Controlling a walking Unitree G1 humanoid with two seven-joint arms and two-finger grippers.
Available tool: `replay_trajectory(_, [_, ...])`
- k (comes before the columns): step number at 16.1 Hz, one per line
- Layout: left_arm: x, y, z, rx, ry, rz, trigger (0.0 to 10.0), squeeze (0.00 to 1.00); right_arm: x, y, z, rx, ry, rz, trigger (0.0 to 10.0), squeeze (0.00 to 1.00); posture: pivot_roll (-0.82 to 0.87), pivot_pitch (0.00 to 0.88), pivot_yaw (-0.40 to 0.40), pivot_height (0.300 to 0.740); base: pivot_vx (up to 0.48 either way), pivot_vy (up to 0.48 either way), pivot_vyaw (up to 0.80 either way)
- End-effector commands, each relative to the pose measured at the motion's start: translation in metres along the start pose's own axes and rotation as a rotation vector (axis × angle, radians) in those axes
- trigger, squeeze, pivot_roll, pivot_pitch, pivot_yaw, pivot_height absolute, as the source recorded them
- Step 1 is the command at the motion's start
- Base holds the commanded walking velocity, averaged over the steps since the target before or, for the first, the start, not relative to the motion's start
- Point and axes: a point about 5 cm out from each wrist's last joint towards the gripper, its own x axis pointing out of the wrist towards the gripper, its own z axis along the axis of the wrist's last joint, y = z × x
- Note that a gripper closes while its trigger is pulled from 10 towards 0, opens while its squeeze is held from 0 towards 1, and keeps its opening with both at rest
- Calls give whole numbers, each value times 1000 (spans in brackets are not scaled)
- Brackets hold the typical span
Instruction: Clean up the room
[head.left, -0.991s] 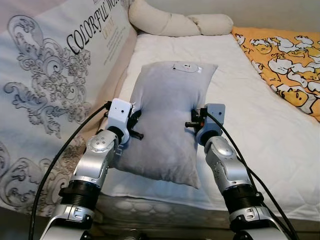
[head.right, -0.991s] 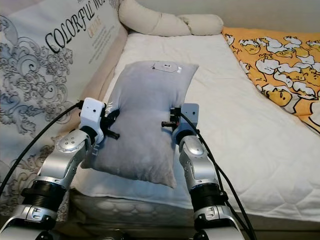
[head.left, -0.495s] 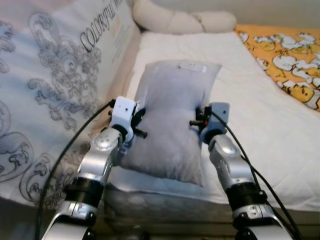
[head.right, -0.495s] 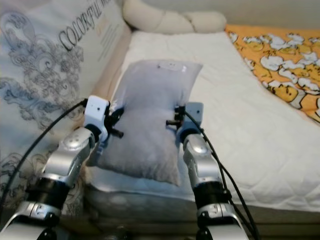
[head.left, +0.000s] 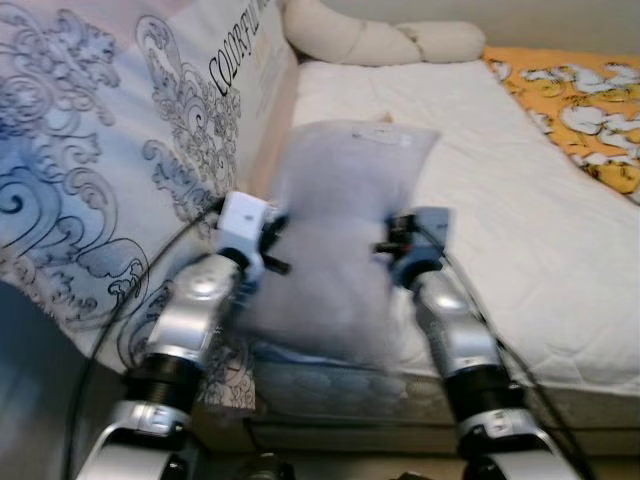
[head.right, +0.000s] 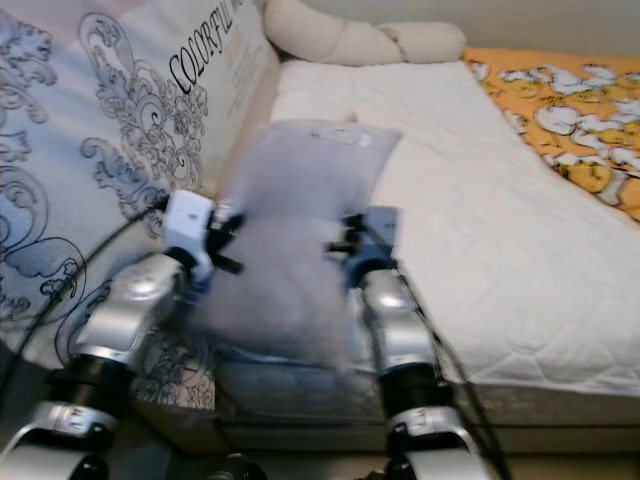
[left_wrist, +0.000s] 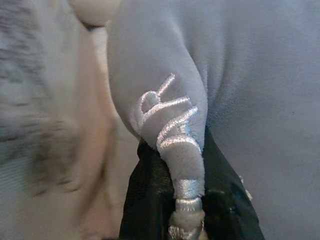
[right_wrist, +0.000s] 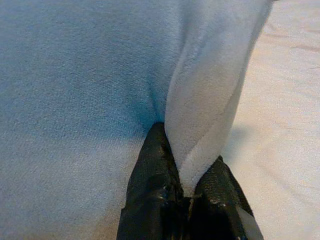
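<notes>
**Both grippers pinched the grey pillow over the bed's edge**

The grey pillow (head.left: 335, 235) (blurred in the head views) was held between both arms above the near edge of the white mattress (head.left: 520, 220). The left gripper (left_wrist: 185, 200) clenched a fold of its left side between the fingers; the right gripper (right_wrist: 187, 192) clamped its right seam. A patterned cushion (head.left: 120, 170) stood left of the pillow.

text: "COLORFUL" | on: patterned cushion (head.right: 150, 130) | remaining letters cut off
</notes>
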Motion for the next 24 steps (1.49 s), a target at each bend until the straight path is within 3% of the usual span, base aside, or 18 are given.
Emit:
replay_trajectory(1, [2,0,10,8,-42,10,10000,0,1,-9,12,-4,-49,-31,10000,0,28,0,32,740,0,0,0])
replay_trajectory(24, [3,-8,9,-11,-58,-20,10000,0,0,-7,9,-22,-40,-17,10000,0,21,0,32,740,238,0,-70])
